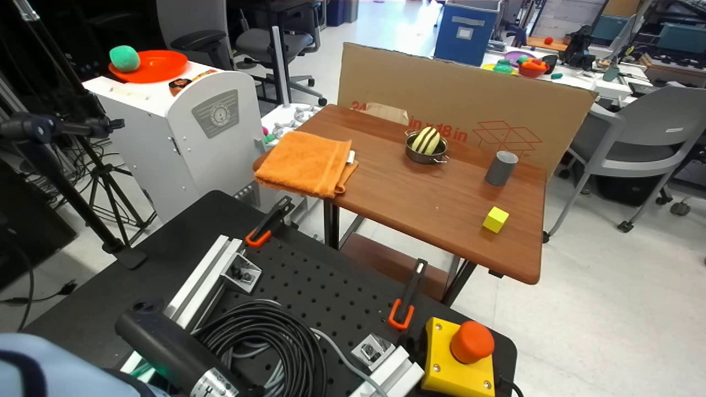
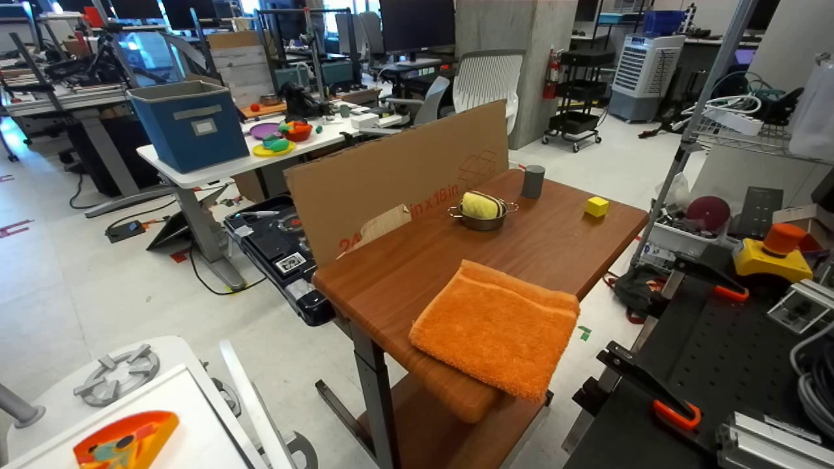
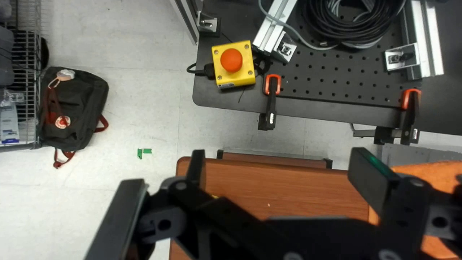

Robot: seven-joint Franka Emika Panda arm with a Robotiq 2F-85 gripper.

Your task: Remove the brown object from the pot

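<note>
We find the brown-striped yellow object [image 1: 427, 141] resting inside the two-handled metal pot [image 1: 422, 158] near the far edge of the wooden table [image 1: 397, 187], well apart from the gripper [image 3: 279, 173], which we see only in the wrist view. In an exterior view, going rightward, we pass a white cabinet [image 1: 209, 160] left of the table, its grey panel [image 1: 216, 113] carrying a round mark we cannot read; a folded orange towel [image 1: 303, 162] on the table's left end; and a cardboard sheet [image 1: 419, 82] standing along the table's far edge, where we read "24" and, past a torn patch [image 1: 388, 113], "in x 18 in", all in red, then a red line drawing [image 1: 507, 138] of a box. Beyond the table, a blue storage bin [image 1: 455, 44] wears a white label [image 1: 465, 33] too small for us to make out. On the table's right part stand a grey cylinder [image 1: 502, 168] and, nearer the table's front edge, a yellow cube [image 1: 496, 219]. In the wrist view, a dark backpack [image 3: 74, 108] on the floor [image 3: 144, 108] left of the table shows a round badge [image 3: 62, 122] too small for us to read. Over the table, the gripper's fingers [image 3: 370, 180] stand wide apart, holding and touching nothing, with wooden tabletop showing between them.
</note>
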